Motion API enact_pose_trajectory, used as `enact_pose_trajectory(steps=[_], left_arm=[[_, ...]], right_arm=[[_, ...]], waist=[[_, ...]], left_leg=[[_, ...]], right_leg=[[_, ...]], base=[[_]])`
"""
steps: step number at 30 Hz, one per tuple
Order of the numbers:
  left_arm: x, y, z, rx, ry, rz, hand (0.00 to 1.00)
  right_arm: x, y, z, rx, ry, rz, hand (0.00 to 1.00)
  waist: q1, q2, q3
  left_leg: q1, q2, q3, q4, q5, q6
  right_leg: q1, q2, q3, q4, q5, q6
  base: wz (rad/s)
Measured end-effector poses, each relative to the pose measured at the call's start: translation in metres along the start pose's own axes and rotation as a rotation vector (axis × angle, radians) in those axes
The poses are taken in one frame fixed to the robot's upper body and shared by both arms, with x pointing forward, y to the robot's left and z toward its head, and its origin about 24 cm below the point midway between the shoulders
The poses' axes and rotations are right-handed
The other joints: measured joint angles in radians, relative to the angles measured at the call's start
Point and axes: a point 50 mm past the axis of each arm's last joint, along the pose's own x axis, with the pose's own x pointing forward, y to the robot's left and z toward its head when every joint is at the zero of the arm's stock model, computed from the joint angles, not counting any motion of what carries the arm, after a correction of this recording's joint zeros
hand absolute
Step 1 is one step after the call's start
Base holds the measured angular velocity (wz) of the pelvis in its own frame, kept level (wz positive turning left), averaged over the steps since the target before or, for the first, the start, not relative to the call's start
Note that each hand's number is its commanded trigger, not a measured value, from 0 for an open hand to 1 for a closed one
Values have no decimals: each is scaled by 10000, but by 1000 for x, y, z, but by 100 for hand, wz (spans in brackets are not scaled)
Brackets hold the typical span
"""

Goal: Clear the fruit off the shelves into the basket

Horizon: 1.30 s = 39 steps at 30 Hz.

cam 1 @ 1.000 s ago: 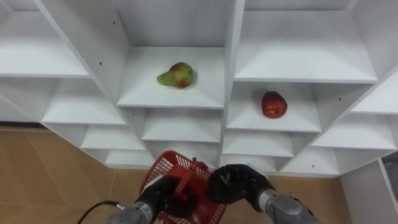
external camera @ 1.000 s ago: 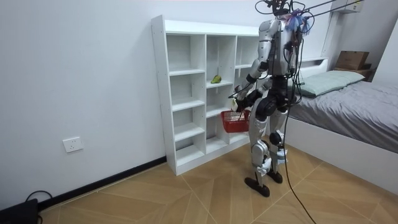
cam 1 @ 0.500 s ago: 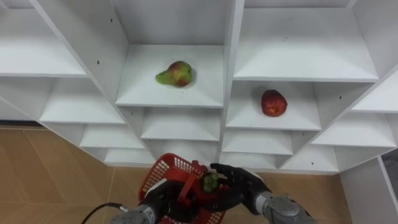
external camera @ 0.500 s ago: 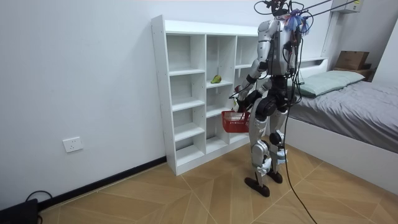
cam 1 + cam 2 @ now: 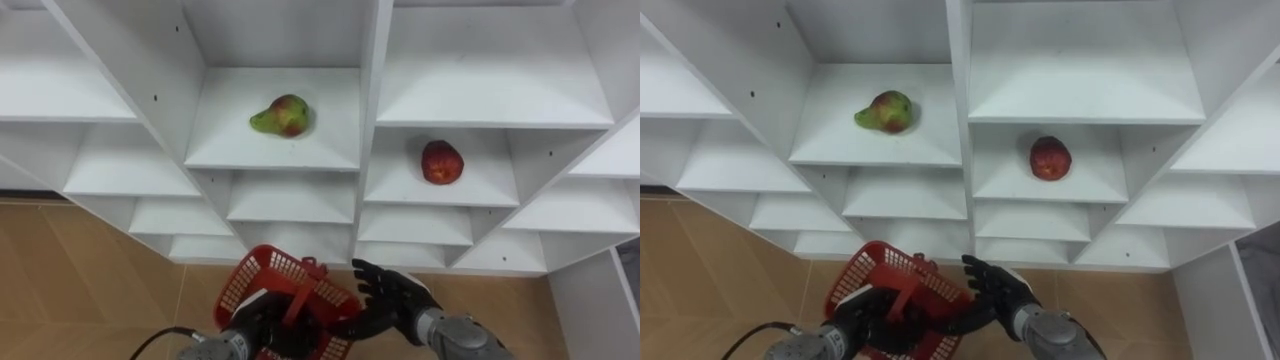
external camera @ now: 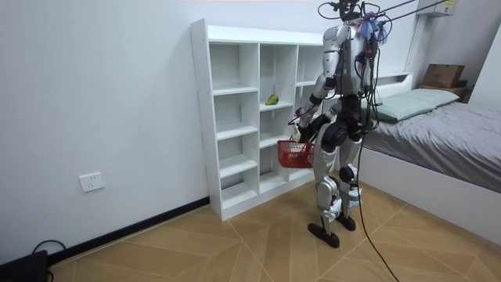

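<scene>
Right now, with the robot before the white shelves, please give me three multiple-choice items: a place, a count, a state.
1. Where is the green-and-red pear?
A. on the floor
B. on a white shelf, left of and higher than the round red apple
C. on the unit's top board

2. How many fruits lie on the shelves?
A. one
B. two
C. four

3. How is the right robot hand?
A. open, fingers spread
B. shut on the apple
C. shut on the pear

Key: 1 B, its compartment is the apple's upper-left neighbour; 2 B, pear and apple; 3 A, it holds nothing beside the red plastic basket.
</scene>
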Motion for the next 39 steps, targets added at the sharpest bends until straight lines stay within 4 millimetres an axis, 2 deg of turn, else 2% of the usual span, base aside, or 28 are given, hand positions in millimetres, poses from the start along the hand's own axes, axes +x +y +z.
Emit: enact_pose_trajectory(steps=[11, 18, 23, 26, 28, 29, 33, 35, 39], left_arm=[[0, 1, -1, -49, 32, 235, 100], [-2, 3, -5, -132, 132, 298, 100], [-8, 12, -14, -188, 343, 605, 100], [-12, 14, -22, -565, 457, 872, 100], [-14, 18, -23, -736, 461, 1073, 100], [-15, 19, -25, -782, 478, 1180, 100], [-16, 22, -25, -863, 371, 1369, 100], [-20, 24, -30, -1035, 345, 1558, 100], [-25, 25, -38, -1263, 484, 1732, 100]], right_arm=[[0, 1, 0, -473, 89, 204, 0], [-6, 7, 16, -913, -835, 545, 0], [-16, 18, 47, -1911, -2239, 1262, 0], [-27, 22, 55, -2763, -2754, 1352, 0], [-30, 25, 62, -3207, -3042, 1418, 0], [-30, 25, 63, -3416, -3070, 1419, 0], [-35, 26, 72, -4451, -3344, 1508, 0], [-44, 29, 88, -5273, -3963, 1635, 0], [-56, 36, 110, -5738, -5031, 1765, 0]], waist=[[-21, -17, -6], [25, -185, 8], [24, -468, 7], [148, -648, -48], [194, -740, -34], [255, -784, -61], [499, -814, -82], [568, -818, -80], [635, -922, -49]], left_leg=[[16, -2, 13, 27, 3, 0], [247, 9, 26, 17, 2, 0], [518, -13, 31, -30, 2, 0], [933, -16, 11, -143, -1, 1], [1025, -14, -4, -148, -2, -1], [1078, -15, -9, -148, -4, -1], [1096, -19, -30, -130, -4, -1], [1264, -13, -20, -206, -3, -3], [1592, -12, -1, -365, -4, -4]], right_leg=[[17, -59, -11, 21, -1, 1], [213, -40, 98, -10, -2, 2], [483, -53, 106, -35, -26, 24], [941, -27, 132, -192, -39, 40], [1044, 0, 136, -194, -38, 39], [1106, 12, 129, -199, -38, 39], [1129, 32, 137, -192, -30, 36], [1267, 49, 151, -202, -32, 37], [1541, 64, 166, -247, -60, 60]], base=[[0], [-2], [0], [0], [0], [0], [1], [0], [-1]])
